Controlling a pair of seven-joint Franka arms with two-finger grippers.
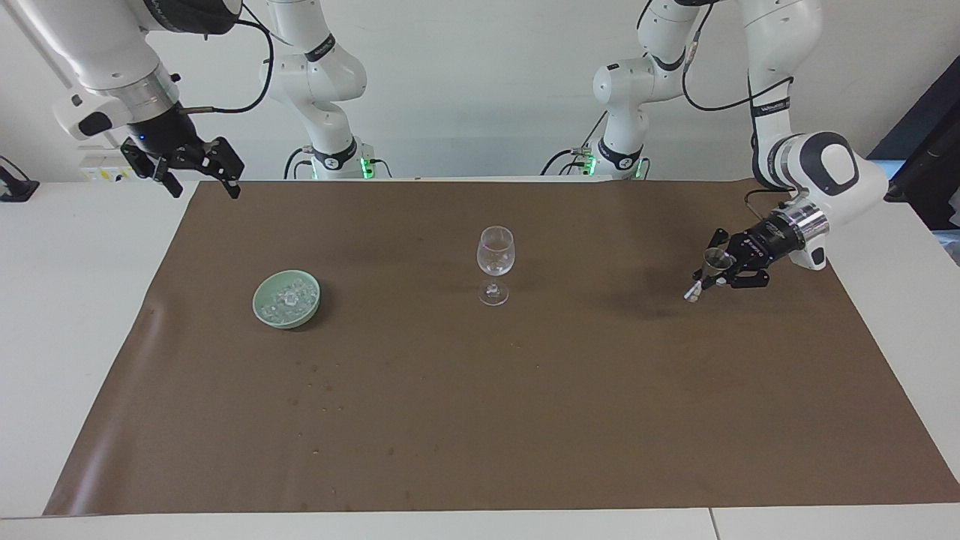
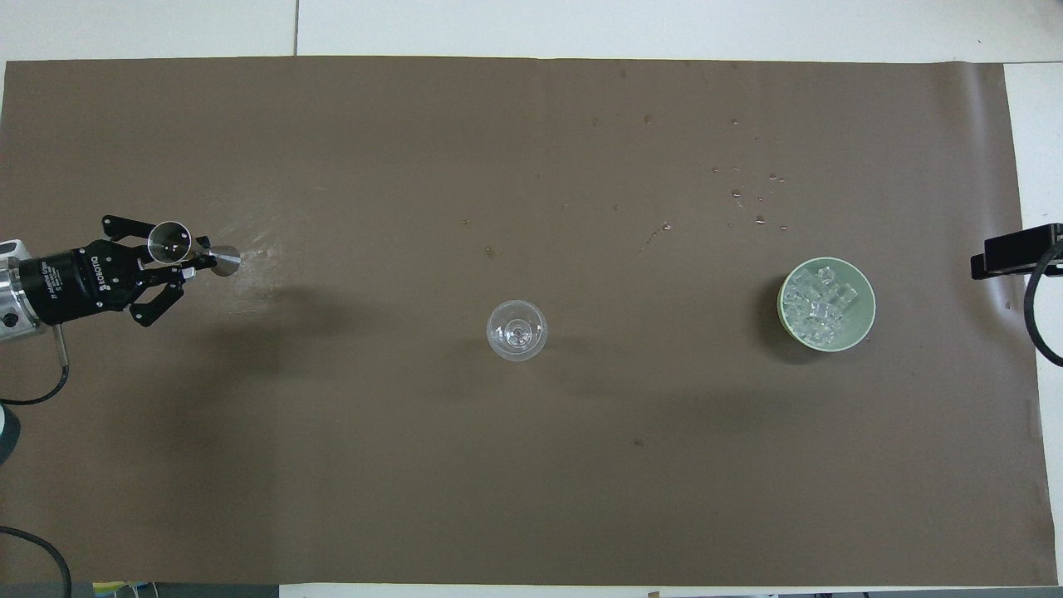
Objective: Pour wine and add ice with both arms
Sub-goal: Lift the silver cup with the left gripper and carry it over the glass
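Note:
My left gripper (image 1: pixel 712 274) (image 2: pixel 188 262) is shut on a small metal jigger (image 1: pixel 709 264) (image 2: pixel 170 242). It holds the jigger tilted, well above the brown mat (image 1: pixel 480 420) at the left arm's end of the table. A clear wine glass (image 1: pixel 496 255) (image 2: pixel 516 330) stands upright mid-mat. A pale green bowl (image 1: pixel 260 313) (image 2: pixel 866 325) with a heap of ice (image 1: pixel 288 296) (image 2: pixel 818 304) sits toward the right arm's end. My right gripper (image 1: pixel 201 186) waits open and empty, raised over the mat's edge on its side. Wine is out of view; I cannot tell what the jigger holds.
Small droplets and spots (image 2: pixel 751 195) mark the mat farther from the robots than the bowl. A shiny smear (image 2: pixel 266 249) lies on the mat beside the jigger. White table (image 1: pixel 75 300) borders the mat.

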